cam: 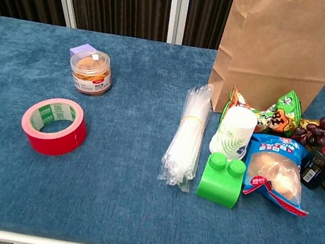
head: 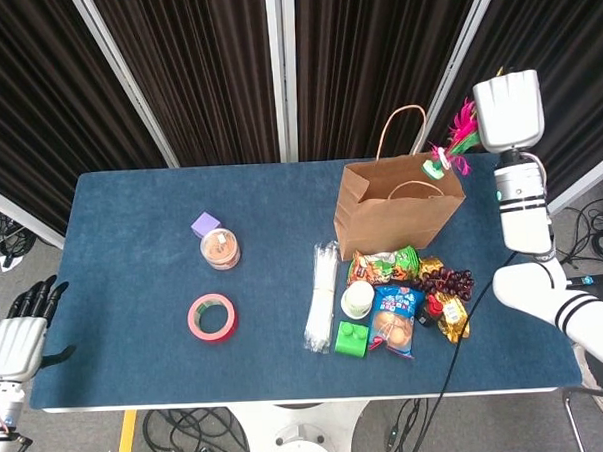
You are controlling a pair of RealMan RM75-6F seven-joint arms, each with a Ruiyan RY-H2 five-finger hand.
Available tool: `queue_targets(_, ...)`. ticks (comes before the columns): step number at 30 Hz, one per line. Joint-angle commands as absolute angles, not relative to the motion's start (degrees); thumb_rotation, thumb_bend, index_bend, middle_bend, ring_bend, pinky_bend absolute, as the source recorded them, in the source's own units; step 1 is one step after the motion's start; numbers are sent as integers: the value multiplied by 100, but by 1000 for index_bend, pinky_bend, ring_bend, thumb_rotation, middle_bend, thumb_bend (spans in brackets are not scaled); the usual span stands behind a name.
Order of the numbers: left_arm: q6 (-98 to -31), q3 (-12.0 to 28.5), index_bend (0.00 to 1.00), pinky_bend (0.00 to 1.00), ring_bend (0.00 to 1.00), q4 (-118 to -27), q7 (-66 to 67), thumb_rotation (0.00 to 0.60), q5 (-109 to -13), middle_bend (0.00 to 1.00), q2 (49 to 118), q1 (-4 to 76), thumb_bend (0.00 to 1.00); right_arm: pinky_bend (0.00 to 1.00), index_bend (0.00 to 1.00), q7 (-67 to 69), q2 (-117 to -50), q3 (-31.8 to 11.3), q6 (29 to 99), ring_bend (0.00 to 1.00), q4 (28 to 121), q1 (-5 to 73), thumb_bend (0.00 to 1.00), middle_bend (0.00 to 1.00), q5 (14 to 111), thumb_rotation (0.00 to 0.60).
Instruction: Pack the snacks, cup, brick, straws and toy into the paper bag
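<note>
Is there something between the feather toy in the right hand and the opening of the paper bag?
Nothing visible blocks it. The right hand holds the feather toy above the right edge of the paper bag, whose mouth is open; only the bag's handles stand near the opening.

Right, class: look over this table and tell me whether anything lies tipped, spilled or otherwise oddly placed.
The paper cup stands among the snacks, and the green brick is tipped so its studs point toward the bag. Nothing has spilled; the paper bag stands upright.
</note>
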State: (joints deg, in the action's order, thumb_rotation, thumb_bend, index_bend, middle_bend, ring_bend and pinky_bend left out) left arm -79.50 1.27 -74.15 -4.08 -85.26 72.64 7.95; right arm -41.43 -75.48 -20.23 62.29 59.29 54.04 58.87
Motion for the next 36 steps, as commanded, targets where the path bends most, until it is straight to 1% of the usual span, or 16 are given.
queue_targets(1, -7945, 120, 114, 136, 9, -7334, -468, 600, -8532, 105, 7309, 799, 184, 783, 951, -4074, -7793, -1841, 6097, 662, 5634, 5472, 398, 763, 6052, 600)
queue_targets(3, -7962, 115, 114, 136, 9, -7286, -509, 600, -8542, 105, 7331, 794, 184, 776, 947, -4011, -7899, -1791, 6056, 662, 5510, 5490, 385, 763, 6114, 600)
queue_targets(5, -7988, 116, 114, 137, 9, -7254, -543, 600, -8555, 105, 7344, 789, 183, 735, 915, -3998, -7949, -1768, 6005, 647, 5455, 5504, 325, 755, 6130, 600)
queue_targets(6, -8006, 120, 114, 137, 9, -7231, -571, 600, -8559, 105, 7351, 785, 183, 658, 868, -4014, -7949, -1745, 5962, 607, 5461, 5510, 258, 727, 6145, 600)
queue_targets(7, -8013, 123, 114, 136, 9, -7209, -594, 600, -8560, 105, 7359, 784, 183, 554, 812, -4025, -7930, -1726, 5928, 542, 5490, 5511, 192, 683, 6160, 600)
queue_targets(8, -8025, 128, 114, 136, 9, -7183, -628, 600, -8560, 105, 7368, 783, 183, 494, 781, -4059, -7891, -1702, 5899, 499, 5535, 5515, 157, 652, 6189, 600)
queue_targets(9, -8032, 131, 114, 136, 9, -7164, -650, 600, -8562, 105, 7376, 784, 183, 351, 709, -4078, -7856, -1686, 5887, 378, 5576, 5518, 74, 565, 6218, 600)
queue_targets(10, -8042, 134, 114, 136, 9, -7147, -671, 600, -8567, 105, 7383, 783, 183, 257, 659, -4073, -7817, -1677, 5883, 289, 5625, 5520, 34, 498, 6252, 600)
queue_targets(12, -8053, 132, 114, 137, 9, -7121, -711, 600, -8572, 105, 7394, 781, 183, 95, 539, -4010, -7728, -1688, 5879, 132, 5750, 5524, 0, 367, 6306, 600)
queue_targets(13, -8053, 132, 114, 137, 9, -7108, -725, 600, -8576, 105, 7401, 784, 183, 33, 464, -3996, -7690, -1700, 5879, 68, 5809, 5523, 0, 306, 6309, 600)
queue_targets(16, -8077, 131, 114, 137, 9, -7070, -782, 600, -8601, 105, 7423, 787, 183, 0, 333, -3952, -7557, -1735, 5976, 1, 6021, 5518, 0, 215, 6398, 600)
queue_targets(19, -8110, 137, 114, 137, 9, -7053, -821, 600, -8620, 105, 7433, 789, 183, 0, 276, -3961, -7454, -1763, 6071, 0, 6205, 5503, 0, 191, 6450, 600)
queue_targets(28, -8249, 147, 114, 137, 9, -7116, -864, 600, -8675, 105, 7387, 763, 183, 0, 261, -4143, -6979, -1912, 6470, 0, 7139, 5346, 0, 186, 6469, 600)
queue_targets(33, -8313, 141, 114, 136, 9, -7229, -821, 600, -8697, 105, 7338, 739, 183, 0, 260, -4080, -6412, -2052, 6915, 9, 8072, 5079, 0, 202, 6580, 600)
queue_targets(35, -8328, 129, 114, 136, 9, -7272, -784, 600, -8715, 105, 7323, 734, 184, 11, 259, -3984, -6125, -2122, 7073, 39, 8480, 4931, 0, 221, 6604, 600)
queue_targets(36, -8335, 121, 114, 136, 9, -7306, -754, 600, -8733, 105, 7316, 735, 184, 33, 258, -3921, -5914, -2169, 7144, 62, 8782, 4810, 0, 235, 6553, 600)
